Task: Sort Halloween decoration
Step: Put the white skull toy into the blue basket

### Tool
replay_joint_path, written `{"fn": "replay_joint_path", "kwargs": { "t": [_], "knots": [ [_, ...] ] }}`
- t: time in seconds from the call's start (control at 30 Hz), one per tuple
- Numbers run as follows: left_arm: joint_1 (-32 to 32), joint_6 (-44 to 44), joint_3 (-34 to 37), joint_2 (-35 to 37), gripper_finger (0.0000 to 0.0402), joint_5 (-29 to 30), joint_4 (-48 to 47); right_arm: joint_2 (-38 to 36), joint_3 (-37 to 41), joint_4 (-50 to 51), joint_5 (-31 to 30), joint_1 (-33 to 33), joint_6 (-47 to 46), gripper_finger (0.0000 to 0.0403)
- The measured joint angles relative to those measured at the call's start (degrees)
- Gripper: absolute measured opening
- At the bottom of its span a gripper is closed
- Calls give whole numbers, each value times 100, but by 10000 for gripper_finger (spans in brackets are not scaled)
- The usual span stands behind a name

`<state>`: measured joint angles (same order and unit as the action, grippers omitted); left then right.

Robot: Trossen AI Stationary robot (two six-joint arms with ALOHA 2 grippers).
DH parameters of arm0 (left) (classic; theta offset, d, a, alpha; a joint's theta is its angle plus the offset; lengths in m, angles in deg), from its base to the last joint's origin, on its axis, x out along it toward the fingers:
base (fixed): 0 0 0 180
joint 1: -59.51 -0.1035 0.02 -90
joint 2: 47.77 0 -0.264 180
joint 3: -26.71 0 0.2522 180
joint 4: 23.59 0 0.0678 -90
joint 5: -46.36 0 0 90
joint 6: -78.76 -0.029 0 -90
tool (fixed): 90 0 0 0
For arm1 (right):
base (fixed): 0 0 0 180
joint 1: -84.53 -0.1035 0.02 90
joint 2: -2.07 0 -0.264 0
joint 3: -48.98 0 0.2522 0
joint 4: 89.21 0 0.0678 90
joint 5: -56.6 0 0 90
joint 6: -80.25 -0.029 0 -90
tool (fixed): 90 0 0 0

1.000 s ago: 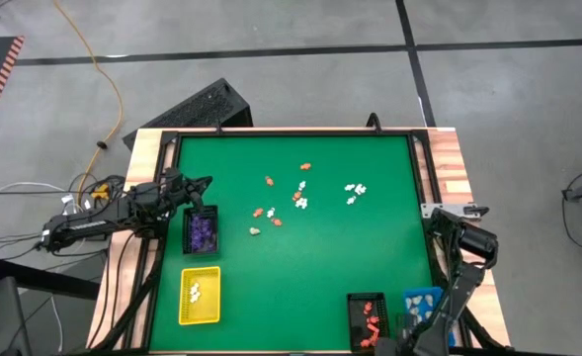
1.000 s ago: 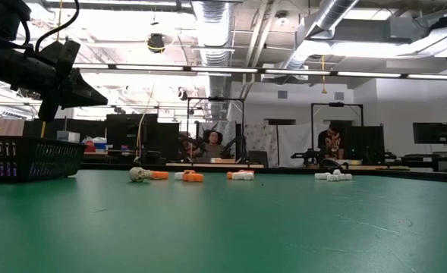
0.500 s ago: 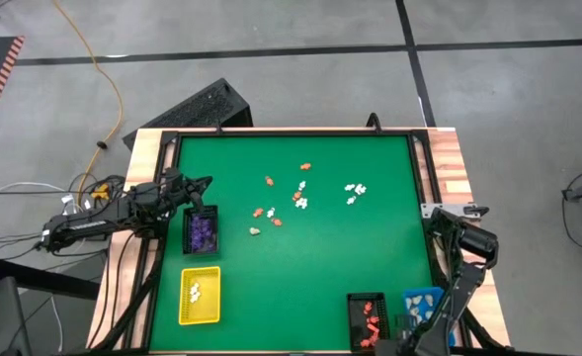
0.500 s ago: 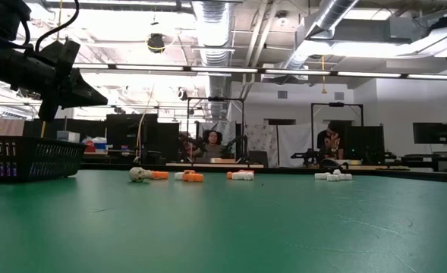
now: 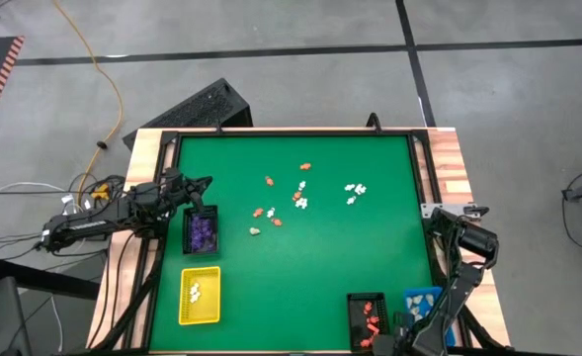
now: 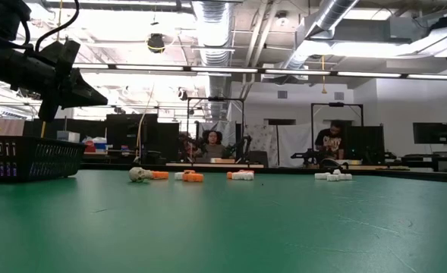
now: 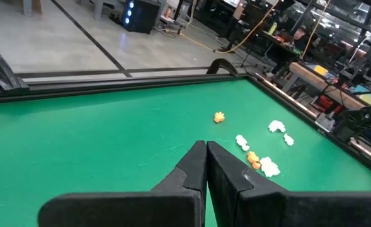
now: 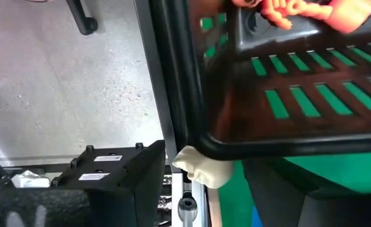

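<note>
Sort partly done. Black mesh tray [image 5: 201,231] at the left edge of the green felt table [image 5: 310,287] holds purple figurines [image 5: 203,233]; yellow plastic tray [image 5: 199,295] nearer the front left holds a few white figurines [image 5: 196,292]; second black slotted tray [image 5: 368,320] at front right holds orange-red figurines [image 5: 371,318]; blue tray [image 5: 422,301] beside it holds pale pieces, type unclear.

Left to do: a loose scatter of unsorted figurines mid-table. Orange ones [image 5: 269,181] and [image 5: 305,167], a mixed orange-and-white bunch [image 5: 298,196], a cream-beige piece [image 5: 255,231] with more orange just beside it [image 5: 266,213], and a white cluster [image 5: 355,188] apart toward the right. No purple is seen loose. My estimate: over half done, a dozen or so pieces left.

Left claw [image 5: 205,184] hangs above the table's left edge, just behind the purple tray, fingers clenched together on nothing; the left wrist view shows the two dark fingers [image 7: 194,171] pressed shut, aimed at the scatter. Right claw [image 5: 401,339] is low at the front right by the orange-red tray, spread wide; the right wrist view shows the tray's inside very close and a pale lump [image 8: 199,165] at its rim, identity unclear. Whether it grips anything I can't tell.

Versus earlier frames: table contents identical, left arm unmoved. Right arm's lower part has shifted slightly at the front edge. People in the background room have moved a little.
</note>
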<state>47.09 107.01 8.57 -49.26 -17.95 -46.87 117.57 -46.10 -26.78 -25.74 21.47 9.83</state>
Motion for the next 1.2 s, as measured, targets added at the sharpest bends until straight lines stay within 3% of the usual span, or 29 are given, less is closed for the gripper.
{"fn": "replay_joint_path", "kwargs": {
  "t": [0.27, 0.83, 1.2],
  "knots": [
    [2, 41, 0, 2, 0, -258, -7, 0, 2, 96, -87, -112, 61, 190],
    [1, 146, 0, 1, 0, -271, -4, 7, 7, 442, 9, 32, 17, 60],
    [0, 131, 0, 1, 0, -195, -2, -7, 17, 831, -102, 417, 731, 9]
  ]
}}
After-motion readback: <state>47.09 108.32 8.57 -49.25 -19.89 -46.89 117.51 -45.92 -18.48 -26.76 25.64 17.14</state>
